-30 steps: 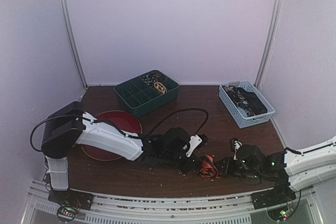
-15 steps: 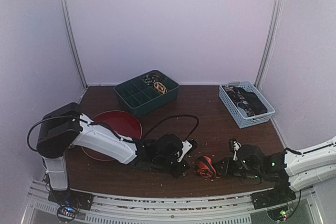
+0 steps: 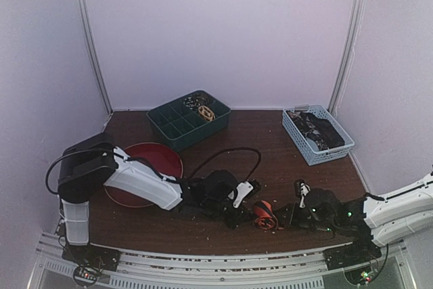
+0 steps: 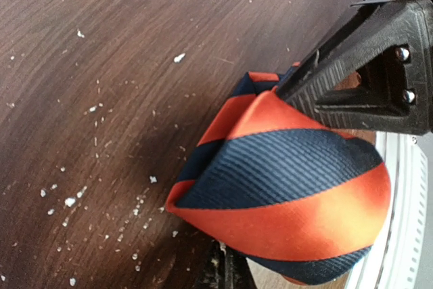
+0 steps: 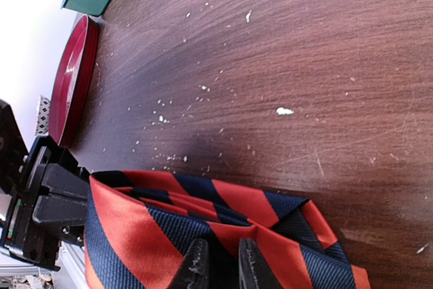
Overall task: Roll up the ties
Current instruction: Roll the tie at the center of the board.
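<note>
You have the striped tie (image 3: 265, 214) coiled on the tabletop (image 3: 270, 153) near its front edge, between both claws. Your right claw (image 5: 222, 255) pinches narrowly on its fabric. Your left claw (image 3: 238, 214) is fully closed beside the coil; whether it grips fabric is unclear.

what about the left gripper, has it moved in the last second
yes, the left gripper has come slightly toward the near edge, further from the green tray
</note>
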You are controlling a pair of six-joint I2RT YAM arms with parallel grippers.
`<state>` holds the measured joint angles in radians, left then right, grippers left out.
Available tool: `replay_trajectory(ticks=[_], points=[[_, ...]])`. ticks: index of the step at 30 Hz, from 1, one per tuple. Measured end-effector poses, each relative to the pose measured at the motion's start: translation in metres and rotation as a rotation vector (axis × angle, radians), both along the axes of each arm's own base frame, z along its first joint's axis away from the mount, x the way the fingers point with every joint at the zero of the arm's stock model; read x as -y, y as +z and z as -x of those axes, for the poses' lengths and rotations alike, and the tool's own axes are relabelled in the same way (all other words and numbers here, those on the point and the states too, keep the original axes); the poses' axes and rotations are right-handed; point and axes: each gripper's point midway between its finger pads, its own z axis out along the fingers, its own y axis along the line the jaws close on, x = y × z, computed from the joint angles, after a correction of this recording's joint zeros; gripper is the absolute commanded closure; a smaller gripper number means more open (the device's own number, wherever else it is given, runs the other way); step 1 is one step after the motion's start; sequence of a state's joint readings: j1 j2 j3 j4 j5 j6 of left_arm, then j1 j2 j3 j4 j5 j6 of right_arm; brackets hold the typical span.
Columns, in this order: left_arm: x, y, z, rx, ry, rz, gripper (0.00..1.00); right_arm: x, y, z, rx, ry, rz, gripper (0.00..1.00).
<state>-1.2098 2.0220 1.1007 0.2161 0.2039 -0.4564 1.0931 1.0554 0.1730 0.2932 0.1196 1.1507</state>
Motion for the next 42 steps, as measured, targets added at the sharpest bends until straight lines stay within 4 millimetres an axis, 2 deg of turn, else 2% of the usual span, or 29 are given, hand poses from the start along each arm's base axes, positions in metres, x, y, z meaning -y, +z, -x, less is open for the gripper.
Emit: replay_trajectory(ticks=[5,11,17,27,42], points=[[-0.003,-0.003,0.002,-0.011,-0.002,0.001,1.00,0.004,-0.002,-0.001,0.003,-0.012,0.026,0.79],[-0.002,-0.002,0.003,-0.012,-0.006,0.008,1.00,0.015,0.012,-0.001,0.024,-0.036,0.017,0.79],[-0.002,-0.002,0.003,-0.012,-0.006,0.007,1.00,0.017,0.022,0.001,0.035,-0.038,-0.027,0.79],[-0.001,-0.001,0.002,-0.010,-0.005,0.008,1.00,0.009,0.000,0.010,-0.030,0.000,-0.012,0.82],[-0.001,0.004,0.004,0.003,0.008,-0.008,0.99,-0.009,-0.007,0.005,-0.011,0.048,-0.012,0.85]])
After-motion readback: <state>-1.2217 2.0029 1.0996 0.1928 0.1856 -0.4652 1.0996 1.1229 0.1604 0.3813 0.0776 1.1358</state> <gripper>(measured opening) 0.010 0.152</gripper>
